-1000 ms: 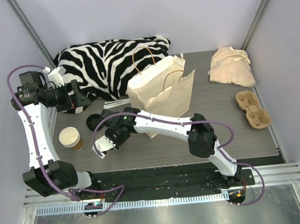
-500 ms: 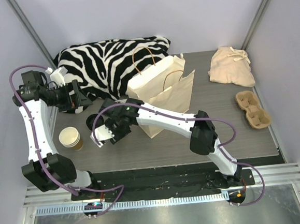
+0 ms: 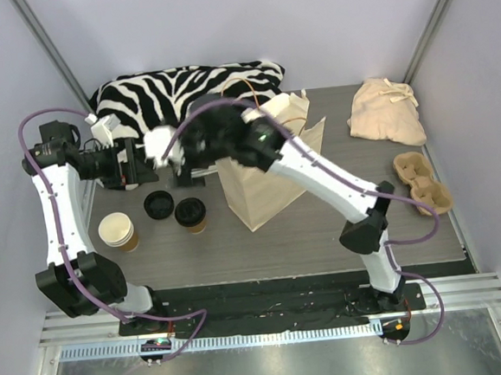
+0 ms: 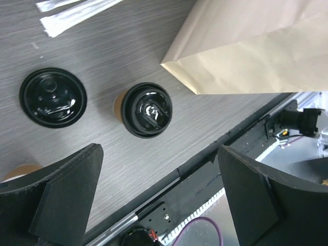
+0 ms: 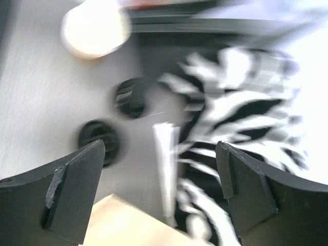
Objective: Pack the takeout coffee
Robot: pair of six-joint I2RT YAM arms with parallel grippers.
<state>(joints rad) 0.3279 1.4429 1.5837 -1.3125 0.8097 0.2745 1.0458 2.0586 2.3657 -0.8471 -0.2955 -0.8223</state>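
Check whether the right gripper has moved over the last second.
Yes: the right gripper went from near the white-topped cup toward the zebra cloth.

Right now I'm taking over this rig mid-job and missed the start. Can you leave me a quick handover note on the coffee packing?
Left gripper: open, empty, hovering over the table above the cups.
Right gripper: open, empty, raised near the zebra cloth.
Takeout coffee: upright on the table with a black lid on, between the loose black lid and the paper bag; nothing holds it.
Done: the cup is lidded.
Left: grasp the cup and lower it into the upright bag.
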